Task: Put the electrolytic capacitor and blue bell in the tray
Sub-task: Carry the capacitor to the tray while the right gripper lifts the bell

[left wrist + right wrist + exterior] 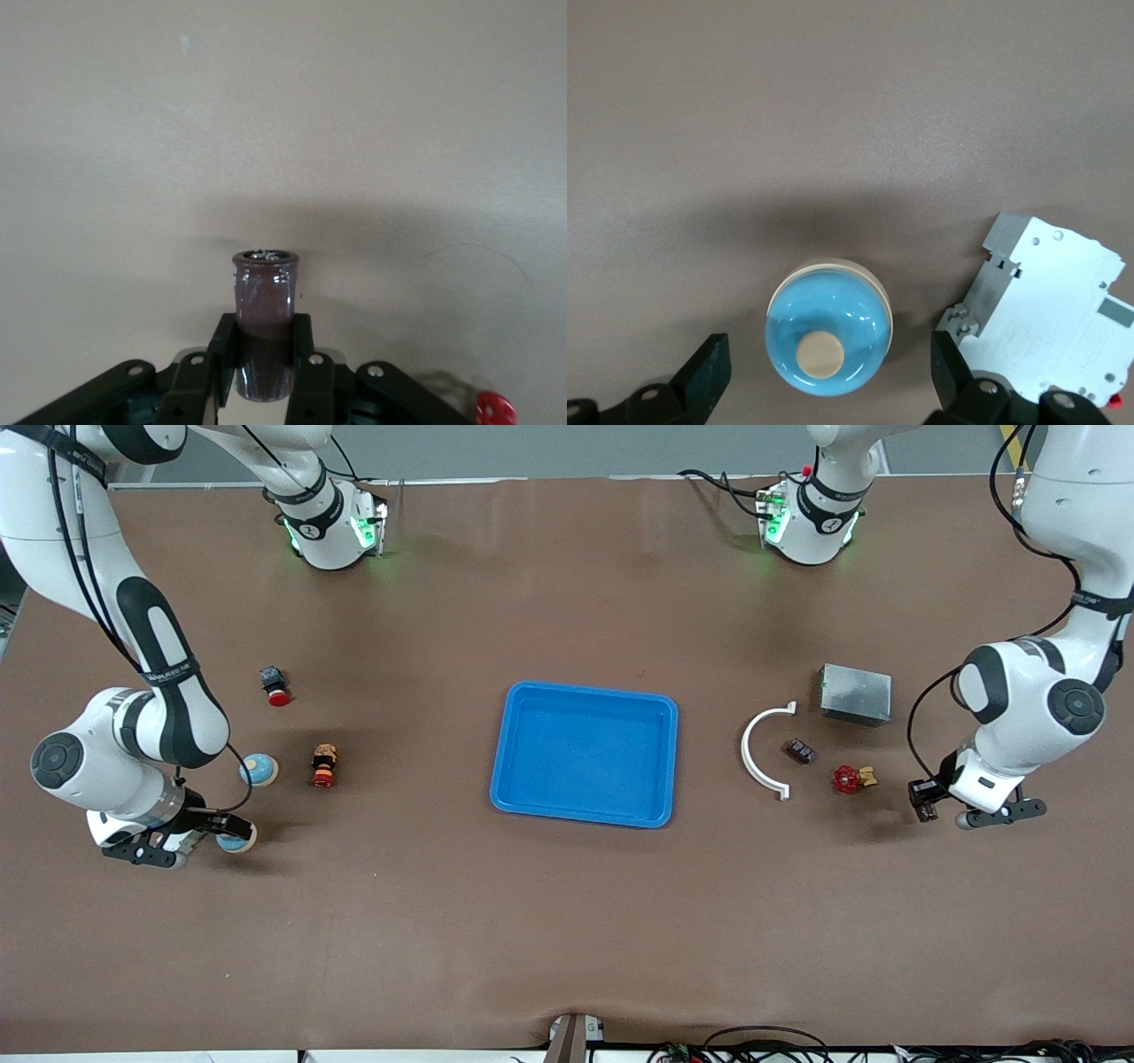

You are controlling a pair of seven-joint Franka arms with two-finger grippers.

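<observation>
Lifting straight up suits the front view, where the left gripper sits low at the left arm's end of the table, well apart from the shallow bright blue plastic tray. Its wrist view shows fingers clamped on an upright dark maroon cylindrical electrolytic capacitor with a silvery top. From the right wrist, the right gripper hangs spread around a glossy blue dome bell with a cream knob, beside a white circuit breaker.

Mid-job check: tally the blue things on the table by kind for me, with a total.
Bells: 2
Tray: 1
Total: 3
</observation>
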